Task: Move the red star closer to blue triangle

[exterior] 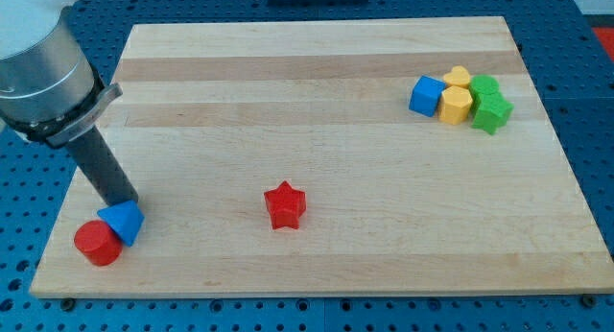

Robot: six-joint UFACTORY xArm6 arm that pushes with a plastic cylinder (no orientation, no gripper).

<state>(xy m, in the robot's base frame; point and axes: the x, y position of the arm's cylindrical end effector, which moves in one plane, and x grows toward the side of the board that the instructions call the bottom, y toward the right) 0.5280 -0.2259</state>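
The red star (285,204) lies on the wooden board (317,83) at the lower middle. The blue triangle (123,221) sits at the lower left, touching a red round block (97,243) on its lower left side. My tip (129,201) is at the blue triangle's upper edge, touching or almost touching it. The rod slants up to the view's left. The star is well to the right of the tip and the triangle.
A cluster at the upper right holds a blue cube (427,94), a yellow hexagon block (455,106), a yellow heart-like block (458,78), and two green blocks (484,86) (492,112). The board's left edge is near the triangle.
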